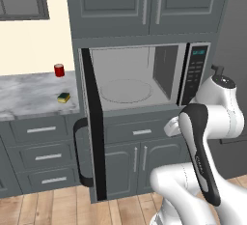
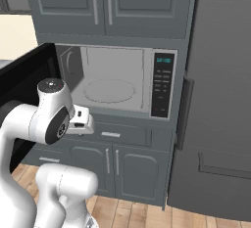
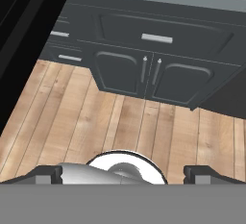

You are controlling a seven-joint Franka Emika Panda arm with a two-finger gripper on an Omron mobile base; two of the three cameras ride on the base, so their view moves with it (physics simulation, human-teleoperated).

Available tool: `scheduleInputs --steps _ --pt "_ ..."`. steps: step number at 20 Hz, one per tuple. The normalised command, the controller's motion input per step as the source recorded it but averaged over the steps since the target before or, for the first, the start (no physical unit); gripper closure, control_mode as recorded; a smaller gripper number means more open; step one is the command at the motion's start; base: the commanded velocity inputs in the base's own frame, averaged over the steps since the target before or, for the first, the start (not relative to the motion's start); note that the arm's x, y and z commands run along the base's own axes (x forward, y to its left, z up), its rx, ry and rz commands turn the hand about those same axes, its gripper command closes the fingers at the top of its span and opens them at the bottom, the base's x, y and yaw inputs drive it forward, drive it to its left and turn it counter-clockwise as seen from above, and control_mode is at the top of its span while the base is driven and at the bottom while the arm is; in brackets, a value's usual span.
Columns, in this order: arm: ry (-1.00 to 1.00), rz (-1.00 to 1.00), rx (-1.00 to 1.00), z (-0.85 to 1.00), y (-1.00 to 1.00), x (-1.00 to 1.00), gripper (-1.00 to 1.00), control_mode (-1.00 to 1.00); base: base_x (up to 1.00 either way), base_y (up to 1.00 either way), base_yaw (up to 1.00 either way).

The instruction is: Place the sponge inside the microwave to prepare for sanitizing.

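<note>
The sponge (image 1: 63, 97), yellow with a dark green top, lies on the marble counter (image 1: 29, 98) left of the microwave (image 1: 125, 64). The microwave stands open, with its black door (image 1: 94, 122) swung out to the left. Its light grey inside, with the round turntable (image 1: 128, 91), is bare. My gripper (image 3: 125, 175) hangs in front of the drawer below the microwave, well right of the sponge, and points down at the wooden floor. Its fingertips (image 3: 48, 174) stand wide apart with nothing between them, so it is open. The white hand (image 2: 81, 123) sits just below the oven opening.
A small red can (image 1: 59, 70) stands at the back of the counter behind the sponge. The open door (image 2: 24, 75) juts out between my arm and the counter. A tall dark fridge (image 2: 220, 100) stands on the right. Grey drawers and cabinet doors (image 3: 153, 74) run below.
</note>
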Motion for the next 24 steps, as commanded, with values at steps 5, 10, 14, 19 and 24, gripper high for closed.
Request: scheduleInputs --steps 5,10,14,19,24 --pt "0.0 0.0 0.0 0.0 0.0 0.0 -1.0 1.0 -0.58 0.02 -0.01" --pt "0.0 0.0 0.0 0.0 0.0 0.0 -1.0 1.0 -0.19 0.18 -0.2" --pt "0.0 0.0 0.0 0.0 0.0 0.0 -1.0 1.0 0.01 0.33 -0.42" --pt "0.0 0.0 0.0 0.0 0.0 0.0 -1.0 1.0 0.15 0.36 -0.44" --pt "0.0 0.0 0.0 0.0 0.0 0.0 -1.0 1.0 0.07 0.22 -0.45"
